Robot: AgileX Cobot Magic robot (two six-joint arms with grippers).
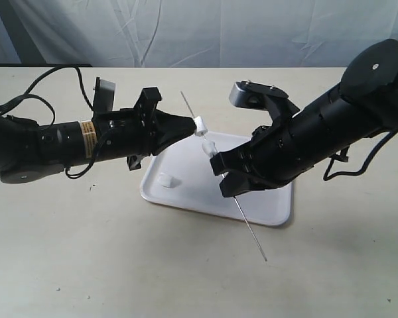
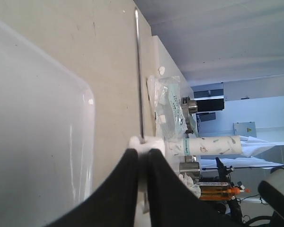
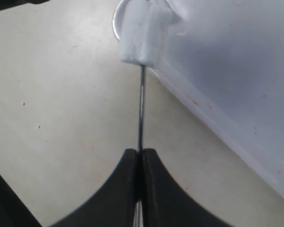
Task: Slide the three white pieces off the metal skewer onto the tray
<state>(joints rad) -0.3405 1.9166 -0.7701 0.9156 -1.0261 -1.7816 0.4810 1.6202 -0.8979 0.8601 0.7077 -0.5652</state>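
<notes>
— Metal skewer tip nearest the lens, down at 5 o'clock?

— Yes. It sticks out past the near rim of the tray, over the desk. From there the rod slants up toward 11 o'clock, crossing the tray.

— Who has hold of it?

— The right jaws, reaching in from 3 o'clock. They are closed tight on the bare rod. The right wrist view shows both fingers pressed together with the rod running between them.

— And the left jaws?

— They come in from 9 o'clock and are almost closed, pinching the upper white piece. In the left wrist view the black pads squeeze it from both sides, and the rod rises out of it.

— Where are the other pieces?

— The second white piece sits on the rod at 5 o'clock from the upper one, between the two sets of jaws. A short stretch of bare rod separates it from the right fingers. The third white piece lies loose in the tray, off the rod, near the 9 o'clock edge.

— Does the tip touch the desk?

— I cannot tell.
</notes>
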